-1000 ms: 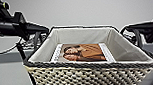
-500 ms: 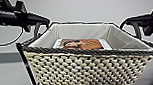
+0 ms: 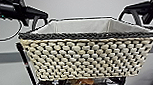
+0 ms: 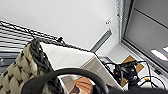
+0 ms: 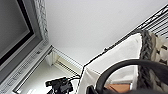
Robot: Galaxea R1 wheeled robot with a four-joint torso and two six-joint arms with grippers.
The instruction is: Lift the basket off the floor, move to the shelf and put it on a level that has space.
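The cream woven basket hangs high in the head view, its dark rim near eye level and its pale lining showing inside. My left gripper is at the black loop handle on the basket's left end. My right gripper is at the loop handle on the right end. Both hold the basket off the ground. Beneath it a black post of the shelf runs down at the left. The floor is hidden.
A plain grey wall stands behind the basket. Coloured items sit on the shelf just under the basket's base. Both wrist views look up at a white ceiling with a window frame. Thin dark wires run beside the basket's rim.
The basket has risen in the head view and looms larger. The picture lying on its bottom has dropped out of sight behind the near wall. Both arms rose with it.
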